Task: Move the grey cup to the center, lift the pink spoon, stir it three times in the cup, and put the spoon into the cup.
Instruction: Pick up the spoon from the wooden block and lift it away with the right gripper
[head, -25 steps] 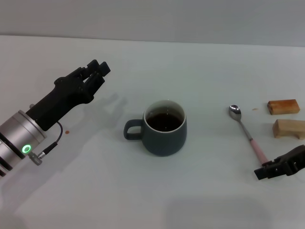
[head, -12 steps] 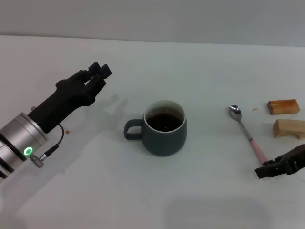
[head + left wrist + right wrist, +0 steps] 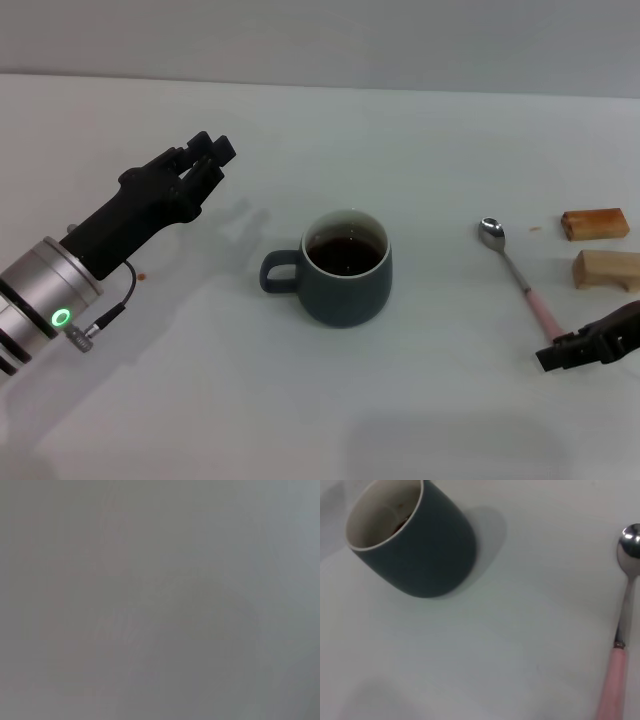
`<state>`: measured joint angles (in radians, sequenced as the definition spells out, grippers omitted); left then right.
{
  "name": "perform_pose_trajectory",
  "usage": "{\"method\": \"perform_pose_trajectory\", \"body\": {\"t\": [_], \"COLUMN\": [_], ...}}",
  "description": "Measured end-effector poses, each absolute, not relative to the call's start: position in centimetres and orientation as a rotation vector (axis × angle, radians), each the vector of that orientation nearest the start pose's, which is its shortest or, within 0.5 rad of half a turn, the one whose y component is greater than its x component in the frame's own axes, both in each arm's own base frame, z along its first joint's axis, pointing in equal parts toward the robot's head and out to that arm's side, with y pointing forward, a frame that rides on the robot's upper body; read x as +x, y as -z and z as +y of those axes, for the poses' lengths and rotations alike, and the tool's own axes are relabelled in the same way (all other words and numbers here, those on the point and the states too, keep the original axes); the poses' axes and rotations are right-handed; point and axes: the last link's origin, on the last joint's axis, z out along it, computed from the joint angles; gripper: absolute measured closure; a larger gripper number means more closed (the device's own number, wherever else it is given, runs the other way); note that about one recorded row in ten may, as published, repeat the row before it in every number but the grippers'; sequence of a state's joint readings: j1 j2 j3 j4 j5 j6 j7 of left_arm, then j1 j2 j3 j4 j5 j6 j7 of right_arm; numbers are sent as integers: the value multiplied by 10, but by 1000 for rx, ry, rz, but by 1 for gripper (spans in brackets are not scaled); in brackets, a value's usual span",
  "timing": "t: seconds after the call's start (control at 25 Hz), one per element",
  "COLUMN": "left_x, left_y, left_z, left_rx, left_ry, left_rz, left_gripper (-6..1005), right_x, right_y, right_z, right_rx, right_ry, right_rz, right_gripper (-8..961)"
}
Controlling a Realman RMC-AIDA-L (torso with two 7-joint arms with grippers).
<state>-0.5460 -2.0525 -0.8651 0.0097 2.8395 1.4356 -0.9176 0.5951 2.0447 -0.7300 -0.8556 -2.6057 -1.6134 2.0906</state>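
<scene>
The grey cup (image 3: pixel 345 270) stands upright in the middle of the white table, its handle toward my left arm and dark liquid inside. It also shows in the right wrist view (image 3: pixel 415 545). The pink spoon (image 3: pixel 520 280) lies flat to the cup's right, with its silver bowl at the far end and its pink handle (image 3: pixel 615 680) at the near end. My right gripper (image 3: pixel 560 355) sits low at the table's right edge, just beyond the handle's near end. My left gripper (image 3: pixel 208 155) hangs raised, well left of the cup and holding nothing. The left wrist view shows only plain grey.
Two small wooden blocks (image 3: pixel 595 223) (image 3: pixel 607 268) lie at the far right, beyond the spoon. A small brown spot (image 3: pixel 142 277) marks the table under my left arm. The table's back edge meets a grey wall.
My left arm has drifted slightly. The right gripper has shifted a little at the picture's edge. The cup has not moved; the spoon has shifted slightly.
</scene>
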Motion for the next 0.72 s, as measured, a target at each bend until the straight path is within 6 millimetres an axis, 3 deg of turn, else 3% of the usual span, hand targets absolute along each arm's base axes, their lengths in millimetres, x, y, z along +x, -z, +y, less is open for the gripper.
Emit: {"method": "perform_pose_trajectory", "body": {"t": [0.72], "left_x": [-278], "left_y": [36], "left_z": [321], "left_rx": [-2080], "left_ry": [1212], "left_rz": [-859], "left_gripper": [675], "right_x": [303], "right_y": [-29], "right_z": [331], "right_rx": [-2594], "right_ry": [149], "right_rz": [1379], "right_gripper": [585]}}
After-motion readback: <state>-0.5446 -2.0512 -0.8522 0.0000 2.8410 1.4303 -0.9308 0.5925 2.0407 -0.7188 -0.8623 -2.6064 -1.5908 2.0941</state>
